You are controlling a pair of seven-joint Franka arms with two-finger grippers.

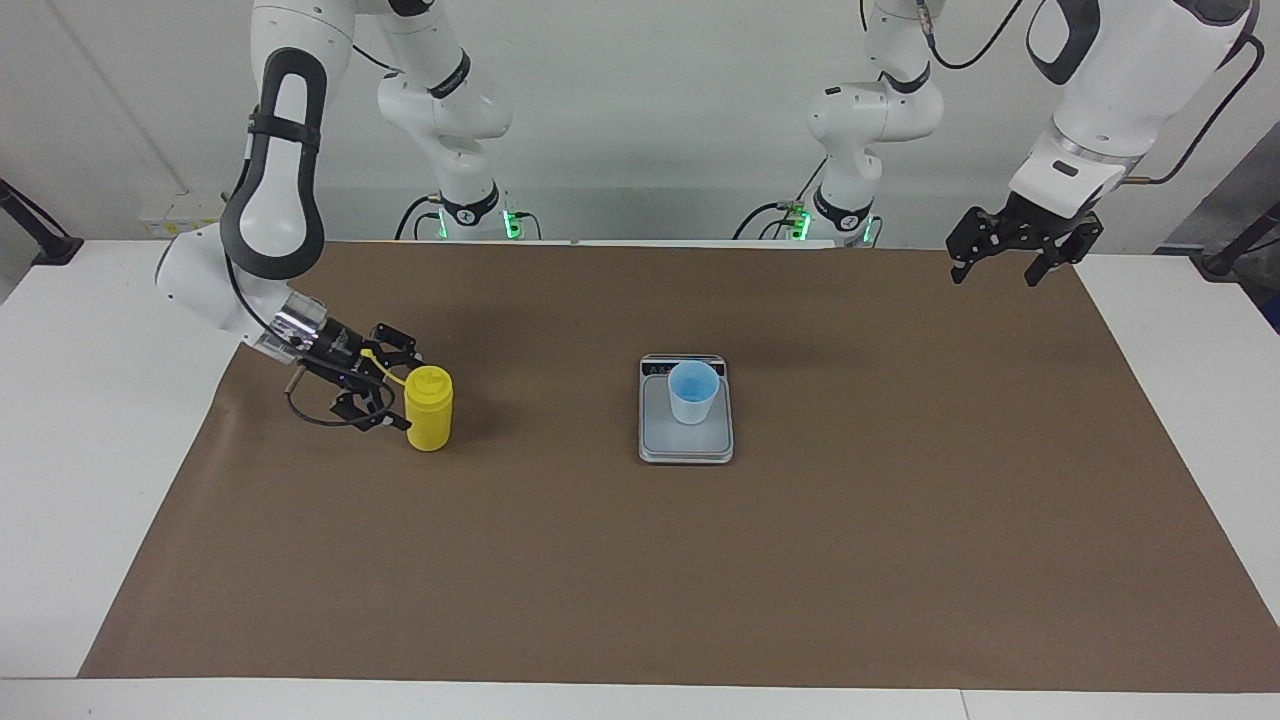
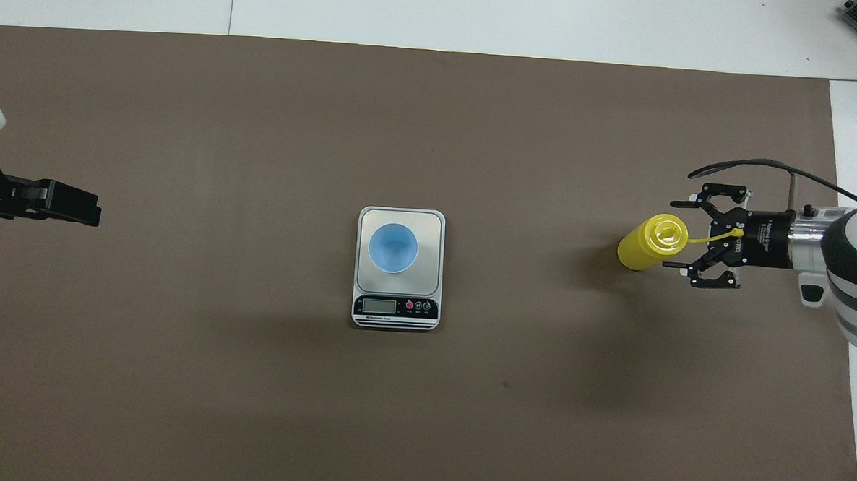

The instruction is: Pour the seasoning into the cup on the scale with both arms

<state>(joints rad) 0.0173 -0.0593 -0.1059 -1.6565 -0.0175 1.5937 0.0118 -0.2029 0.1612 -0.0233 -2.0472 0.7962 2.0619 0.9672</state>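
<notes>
Yellow squeeze bottle [image 1: 428,408] upright on the brown mat toward the right arm's end of the bench, nozzle capped, strap trailing toward right claw [image 1: 385,390], which is spread wide just beside it, gripping nothing. Blue cup [image 1: 692,392] on scale [image 1: 686,440], mid-bench. Left claw [image 1: 1008,258] wide, waiting. Likely a release; next would be pulling clear.

**Layout of the bench**

The scale [image 1: 686,420] lay on the mat [image 1: 640,560] near the middle of the bench [image 1: 60,450], its display strip on the edge nearer the robots. The cup [image 1: 693,391] stood upright on the scale's platform. The seasoning [image 1: 428,408] stood upright on the mat toward the right arm's end, well apart from the scale. The right end effector [image 1: 385,392] sat low just beside the seasoning, toward that end of the bench. The left end effector [image 1: 1000,262] hung over the mat at the left arm's end.
</notes>
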